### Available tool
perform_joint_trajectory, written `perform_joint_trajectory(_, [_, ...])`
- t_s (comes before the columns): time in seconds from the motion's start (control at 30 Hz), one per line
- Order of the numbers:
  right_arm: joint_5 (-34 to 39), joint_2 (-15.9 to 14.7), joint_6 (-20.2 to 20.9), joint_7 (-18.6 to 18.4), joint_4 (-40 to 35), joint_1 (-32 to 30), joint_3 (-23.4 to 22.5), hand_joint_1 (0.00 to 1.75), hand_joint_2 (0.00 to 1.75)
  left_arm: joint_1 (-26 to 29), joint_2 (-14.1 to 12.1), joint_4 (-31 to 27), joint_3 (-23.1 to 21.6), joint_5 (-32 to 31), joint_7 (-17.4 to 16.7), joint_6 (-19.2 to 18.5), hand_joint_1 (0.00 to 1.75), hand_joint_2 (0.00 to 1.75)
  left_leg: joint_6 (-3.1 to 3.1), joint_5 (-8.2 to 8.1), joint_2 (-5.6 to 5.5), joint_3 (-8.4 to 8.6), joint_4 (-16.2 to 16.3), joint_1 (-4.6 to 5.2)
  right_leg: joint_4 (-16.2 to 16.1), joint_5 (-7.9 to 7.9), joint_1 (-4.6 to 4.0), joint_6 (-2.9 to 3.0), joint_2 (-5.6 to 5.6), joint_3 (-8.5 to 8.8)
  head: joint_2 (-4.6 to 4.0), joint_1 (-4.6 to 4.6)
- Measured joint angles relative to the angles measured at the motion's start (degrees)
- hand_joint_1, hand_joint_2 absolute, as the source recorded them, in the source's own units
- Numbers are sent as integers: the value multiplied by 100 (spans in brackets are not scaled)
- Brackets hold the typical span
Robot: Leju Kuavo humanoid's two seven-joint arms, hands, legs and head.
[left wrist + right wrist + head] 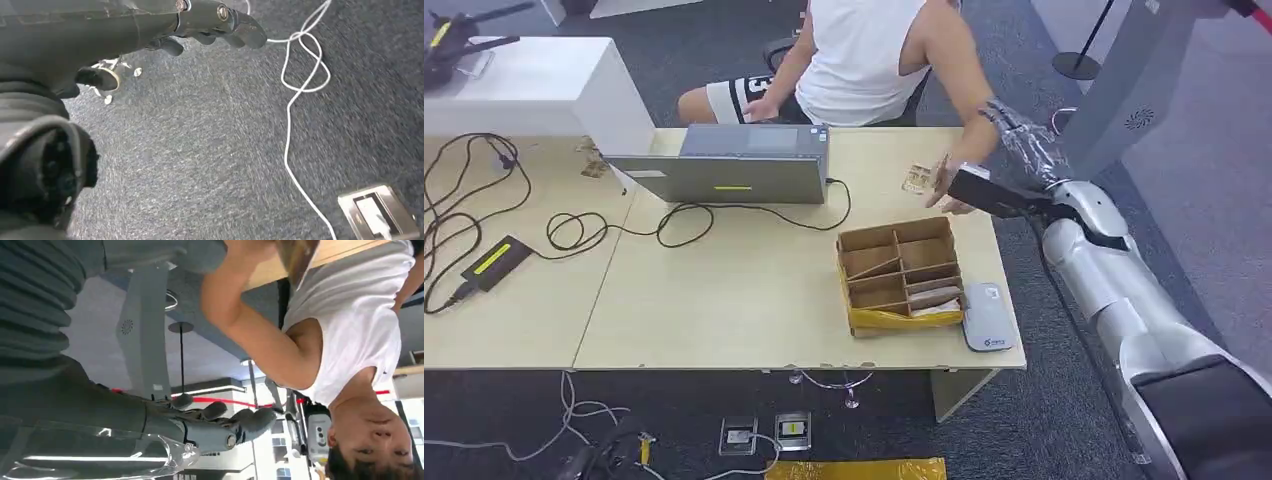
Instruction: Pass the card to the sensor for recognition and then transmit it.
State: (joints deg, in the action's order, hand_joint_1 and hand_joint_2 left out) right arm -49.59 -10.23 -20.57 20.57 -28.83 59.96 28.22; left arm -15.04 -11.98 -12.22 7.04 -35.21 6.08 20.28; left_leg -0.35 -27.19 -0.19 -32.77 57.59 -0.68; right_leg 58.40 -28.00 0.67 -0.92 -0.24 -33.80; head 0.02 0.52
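The right hand (1022,140) is reaching up past the far right corner of the table (724,300), fingers loosely spread and holding nothing. A person's hand (949,190) is holding the card up over the table just below it. The left hand (210,22) is hanging over carpet, fingers slightly curled, gripping nothing. The card reader (986,317) is lying beside the cardboard box (902,275).
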Motion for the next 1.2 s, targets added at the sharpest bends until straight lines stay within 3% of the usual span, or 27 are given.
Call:
perform_joint_trajectory(0.2, [474, -315, -398, -2, -13, -21, -116, 0, 175, 96, -173, 0, 83, 361, 79, 74, 0, 0, 0, 0, 0, -1, 0, 2, -3, 0, 2, 0, -3, 0, 0, 0])
perform_joint_trajectory(0.43, [1135, -1015, -706, -193, -245, -158, -580, 0, 175, 175, -295, 2, 144, 461, 103, 133, 0, 0, 1, -1, -4, 1, 6, 6, -6, 0, 6, -1, -8, -1, 0, 0])
perform_joint_trajectory(0.63, [1771, -1966, -1014, -387, -304, -351, -1354, 0, 175, 259, -404, 2, 205, 572, 188, 268, 0, 0, 2, -9, -2, -4, 5, 7, -7, 0, 7, -1, -9, -1, 0, -2])
perform_joint_trajectory(0.93, [2444, -2988, -1532, -833, -173, -982, -2392, 0, 175, 264, -588, 2, 251, 640, 214, 297, 0, 0, 1, -10, -4, -2, 4, 2, -9, -4, 3, -1, -9, -3, 0, -2])
perform_joint_trajectory(1.2, [3075, -3576, -1624, -1305, 271, -2192, -3436, 0, 175, 262, -662, 2, 286, 728, 214, 323, 0, 0, 7, -23, 5, -1, 3, 4, -9, -7, 4, 0, -4, -4, -2, -2])
